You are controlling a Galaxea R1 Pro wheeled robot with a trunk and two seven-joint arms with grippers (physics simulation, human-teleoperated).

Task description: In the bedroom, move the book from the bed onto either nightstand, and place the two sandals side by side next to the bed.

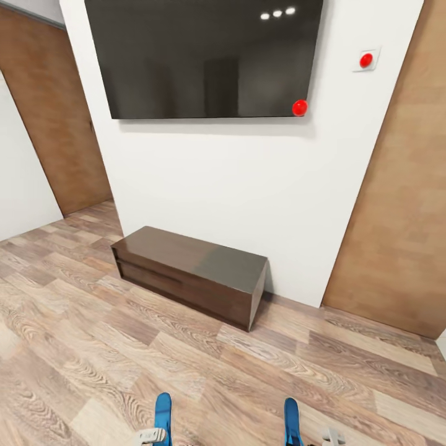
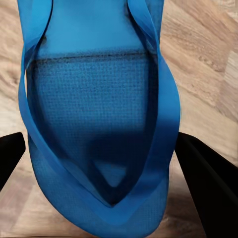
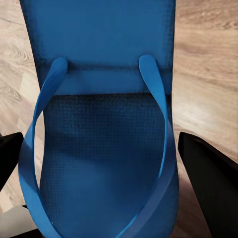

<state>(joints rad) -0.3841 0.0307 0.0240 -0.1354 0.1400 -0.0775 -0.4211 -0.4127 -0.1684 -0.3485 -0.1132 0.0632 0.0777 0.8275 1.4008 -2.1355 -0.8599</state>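
Observation:
I hold two bright blue sandals over the wood-plank floor (image 1: 93, 347). At the lower edge of the head view, the left sandal (image 1: 163, 412) pokes forward from my left gripper (image 1: 150, 436). The right sandal (image 1: 291, 420) sticks out beside my right gripper (image 1: 329, 437). In the left wrist view the sandal (image 2: 94, 99) lies strap-up between the black fingers (image 2: 206, 173) of the left gripper (image 2: 106, 168). The right wrist view has the other sandal (image 3: 104, 148) held the same way in the right gripper (image 3: 106, 168). The bed, book and nightstands are out of view.
A long low dark cabinet (image 1: 192, 272) stands against the white wall ahead, under a large black screen (image 1: 204, 56). Brown wooden door panels flank the wall at left (image 1: 56, 124) and right (image 1: 396, 204). Open plank floor lies between me and the cabinet.

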